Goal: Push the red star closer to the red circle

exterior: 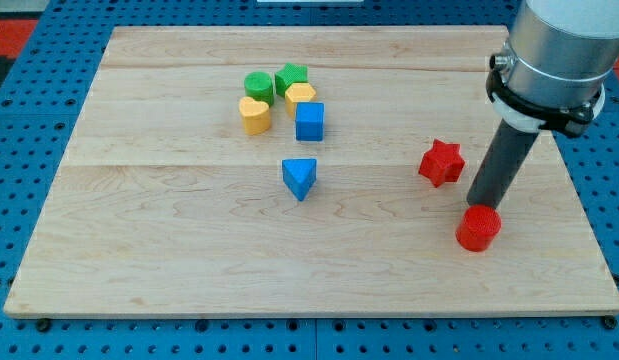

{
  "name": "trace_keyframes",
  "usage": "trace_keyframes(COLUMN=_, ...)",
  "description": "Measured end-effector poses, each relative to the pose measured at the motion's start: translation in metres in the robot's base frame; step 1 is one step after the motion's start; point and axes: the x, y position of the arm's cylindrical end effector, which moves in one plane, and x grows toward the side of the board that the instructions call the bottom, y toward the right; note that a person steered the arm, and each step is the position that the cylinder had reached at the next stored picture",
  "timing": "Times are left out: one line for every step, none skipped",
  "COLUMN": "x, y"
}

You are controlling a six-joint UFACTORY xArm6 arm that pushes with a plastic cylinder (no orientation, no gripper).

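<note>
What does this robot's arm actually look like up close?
A fat light-grey cylinder enters at the view's top right, ringed by a black collar with a white band. Below it runs a straight dark rod, down to my tip. No cables or markings show.

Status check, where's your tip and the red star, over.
My tip just above red circle. Red star up-left, apart from both. Nothing between them.

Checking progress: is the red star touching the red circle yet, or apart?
Apart. Bare board shows between the red star and the red circle.
</note>
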Motion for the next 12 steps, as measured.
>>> trace_keyframes(x=0.010, y=0.000)
trace_keyframes(x=-0.014, y=0.041)
trace_keyframes(x=-0.050, y=0.033)
trace_keyframes(x=-0.087, y=0.007)
trace_keyframes(x=-0.097, y=-0.021)
trace_keyframes(x=-0.091, y=-0.055)
trace_keyframes(x=-0.073, y=-0.058)
trace_keyframes(x=-0.065, y=-0.047)
trace_keyframes(x=-0.067, y=-0.031)
trace_keyframes(x=-0.063, y=-0.012)
trace_keyframes(x=-0.056, y=0.009)
trace_keyframes(x=-0.044, y=0.011)
